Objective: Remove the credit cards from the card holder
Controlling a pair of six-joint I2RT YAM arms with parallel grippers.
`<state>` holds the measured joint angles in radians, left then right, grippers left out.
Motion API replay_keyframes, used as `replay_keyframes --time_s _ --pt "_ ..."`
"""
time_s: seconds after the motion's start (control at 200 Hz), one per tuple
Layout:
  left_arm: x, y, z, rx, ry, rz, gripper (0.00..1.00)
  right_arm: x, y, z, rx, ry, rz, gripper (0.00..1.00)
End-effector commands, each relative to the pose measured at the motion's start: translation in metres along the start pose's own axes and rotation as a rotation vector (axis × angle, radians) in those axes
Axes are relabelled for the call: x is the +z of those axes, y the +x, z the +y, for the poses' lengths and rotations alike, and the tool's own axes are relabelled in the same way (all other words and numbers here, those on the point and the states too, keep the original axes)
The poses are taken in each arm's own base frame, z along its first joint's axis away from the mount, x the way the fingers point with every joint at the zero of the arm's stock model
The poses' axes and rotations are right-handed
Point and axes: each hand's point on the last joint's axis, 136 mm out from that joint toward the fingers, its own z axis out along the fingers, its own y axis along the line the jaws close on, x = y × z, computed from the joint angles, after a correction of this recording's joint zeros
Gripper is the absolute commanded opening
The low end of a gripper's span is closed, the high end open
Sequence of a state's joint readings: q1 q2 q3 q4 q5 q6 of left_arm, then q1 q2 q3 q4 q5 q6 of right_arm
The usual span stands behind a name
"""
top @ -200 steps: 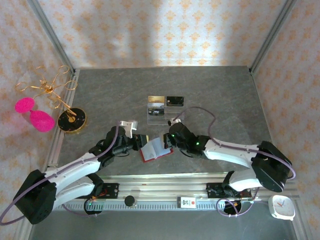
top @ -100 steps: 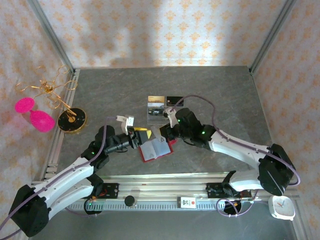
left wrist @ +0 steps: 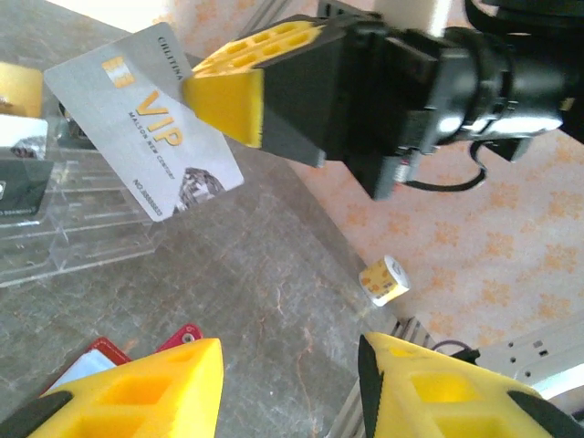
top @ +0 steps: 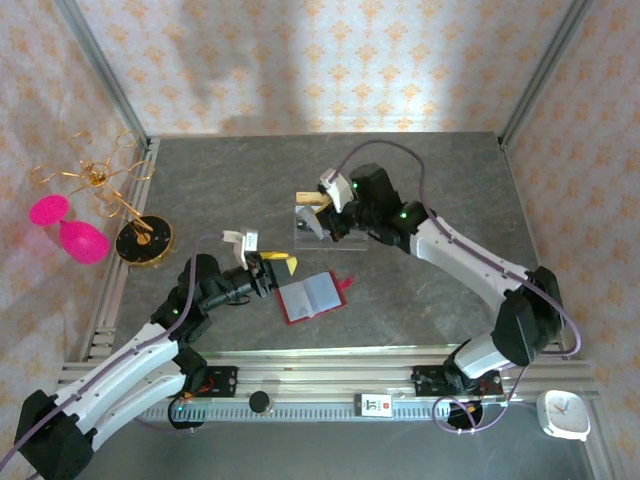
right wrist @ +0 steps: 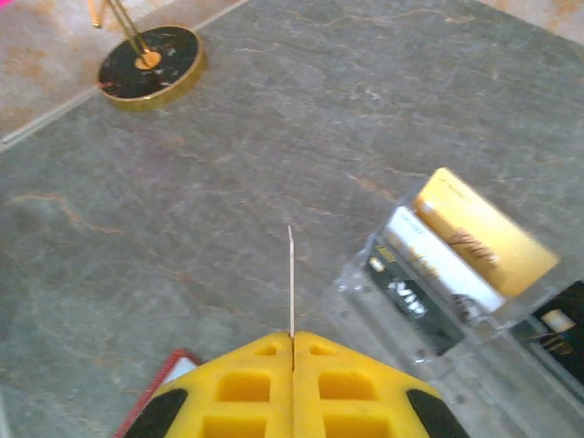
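My right gripper [right wrist: 292,339] clamps the whitish card [left wrist: 146,137] by its edge, near the clear stand [right wrist: 438,301]. My left gripper [left wrist: 292,365] hovers part open, well above the table near the red wallet [top: 312,296], at its left edge, with open tabletop [top: 200,190] behind.

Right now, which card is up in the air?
The grey VIP card, pinched by the right end effector; the other cards sit in the clear stand.
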<state>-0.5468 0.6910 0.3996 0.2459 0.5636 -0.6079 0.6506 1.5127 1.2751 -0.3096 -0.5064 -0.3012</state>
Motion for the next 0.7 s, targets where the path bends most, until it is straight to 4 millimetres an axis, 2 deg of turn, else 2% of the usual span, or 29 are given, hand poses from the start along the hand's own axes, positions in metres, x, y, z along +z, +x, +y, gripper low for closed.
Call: replay_keyframes --time_s 0.0,0.06,0.22,0.33,0.486,0.696 --pt "-0.008 -0.019 -0.005 0.059 -0.054 -0.025 0.43 -0.001 -0.004 -0.005 -0.125 -0.061 0.039 0.00" --pt "-0.010 -0.023 -0.005 0.067 -0.071 -0.023 0.43 0.005 -0.004 -0.018 -0.141 -0.060 0.059 0.00" --pt "-0.012 -0.035 -0.006 0.098 -0.107 -0.030 0.43 0.026 0.002 -0.035 -0.202 -0.100 0.148 0.00" --pt "-0.012 -0.042 -0.005 0.133 -0.134 -0.027 0.43 0.041 -0.002 -0.048 -0.235 -0.099 0.172 0.00" --pt "-0.012 -0.050 -0.004 0.169 -0.154 -0.039 0.43 0.056 -0.008 -0.056 -0.290 -0.122 0.194 0.00" --pt "-0.014 -0.056 -0.001 0.198 -0.173 -0.046 0.43 0.073 -0.004 -0.062 -0.356 -0.157 0.235 0.00"
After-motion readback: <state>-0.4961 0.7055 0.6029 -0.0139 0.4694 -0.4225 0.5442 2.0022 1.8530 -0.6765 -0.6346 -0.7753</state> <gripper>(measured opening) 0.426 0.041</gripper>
